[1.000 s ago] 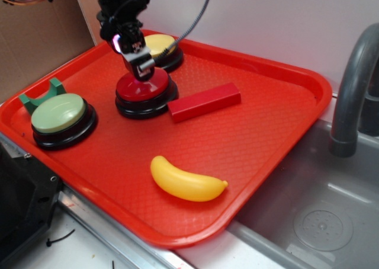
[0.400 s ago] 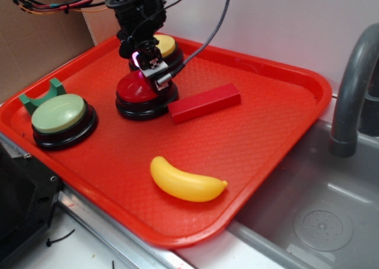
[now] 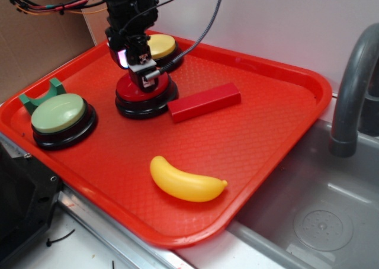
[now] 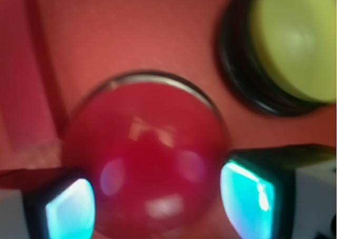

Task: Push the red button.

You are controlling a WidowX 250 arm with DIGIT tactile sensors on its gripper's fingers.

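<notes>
- Red button, a glossy red domed cap on a black round base, sits toward the back left of the red plastic tray; the arm hides the top of its cap in the exterior view.
- In the wrist view the red button fills the centre, blurred, its lower edge cut off by the frame.
- Robot gripper hangs directly over the cap, fingers spread apart: the wrist view shows one fingertip on each side of the dome, with nothing held between them. Whether it touches the cap cannot be told.
- Yellow-capped button stands just behind the red button, partly hidden by the arm and cable.
- Red rectangular block lies just beside the red button's base on the right; contact is unclear.
- Pale-green-capped button stands near the tray's left edge, with a green curved piece partly hidden behind it.
- Yellow toy banana lies near the front, well apart.
- Grey faucet and sink basin are cut off at right.
- No writing is readable.
</notes>
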